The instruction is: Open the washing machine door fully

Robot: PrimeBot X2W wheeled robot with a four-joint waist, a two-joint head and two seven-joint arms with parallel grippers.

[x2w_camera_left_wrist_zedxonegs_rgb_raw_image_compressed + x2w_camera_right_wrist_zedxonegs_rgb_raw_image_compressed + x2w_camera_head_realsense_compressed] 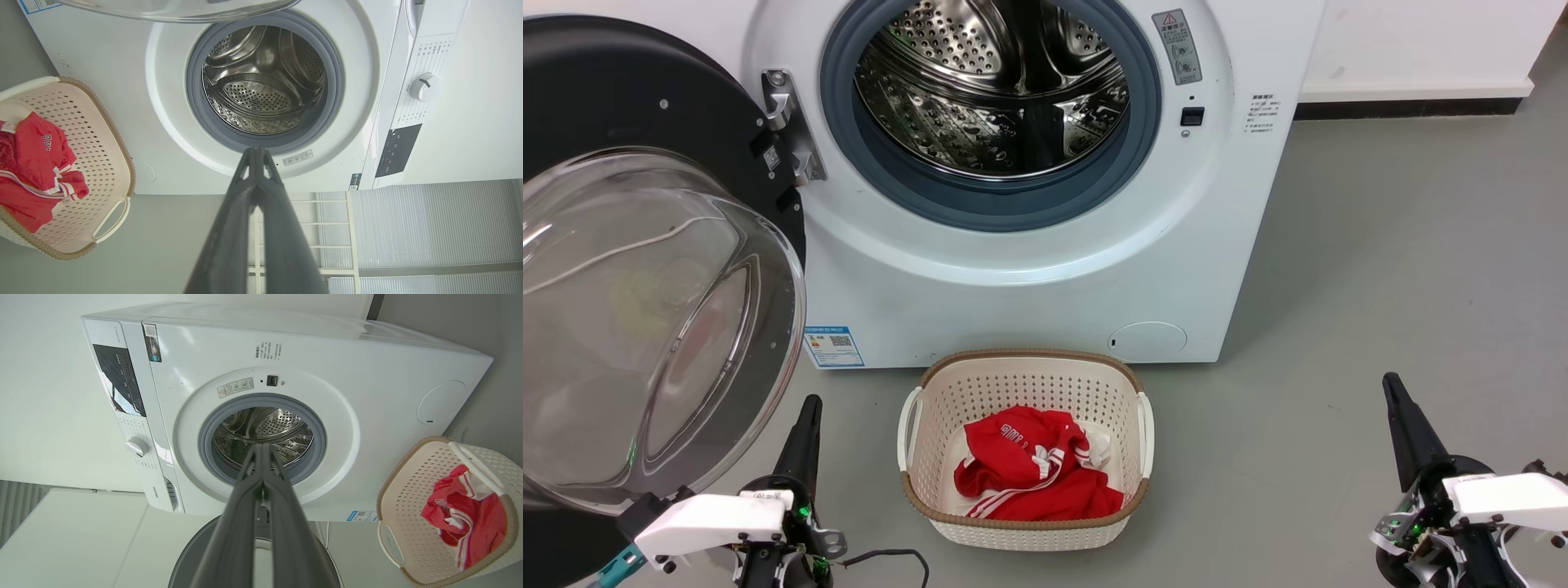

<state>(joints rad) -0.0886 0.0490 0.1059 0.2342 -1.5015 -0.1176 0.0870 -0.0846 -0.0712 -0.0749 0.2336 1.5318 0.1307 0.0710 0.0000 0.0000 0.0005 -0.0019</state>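
The white washing machine (pixel 1045 269) stands ahead, its steel drum (pixel 992 90) exposed inside the grey gasket. The washing machine door (pixel 645 318) hangs swung wide to the left on its hinge (pixel 788 126), its clear glass bowl bulging toward me. My left gripper (pixel 810 404) is shut and empty, low at the left, just right of the door's lower edge and apart from it. My right gripper (pixel 1390 384) is shut and empty at the lower right, far from the machine. In the wrist views the left gripper (pixel 255 150) and right gripper (pixel 261 446) both point at the drum.
A cream laundry basket (pixel 931 392) holding red clothing (pixel 1029 474) sits on the grey floor in front of the machine, between my grippers. A white wall with a dark skirting (pixel 1409 106) runs at the back right. A loose black cable (pixel 890 557) lies by the left arm.
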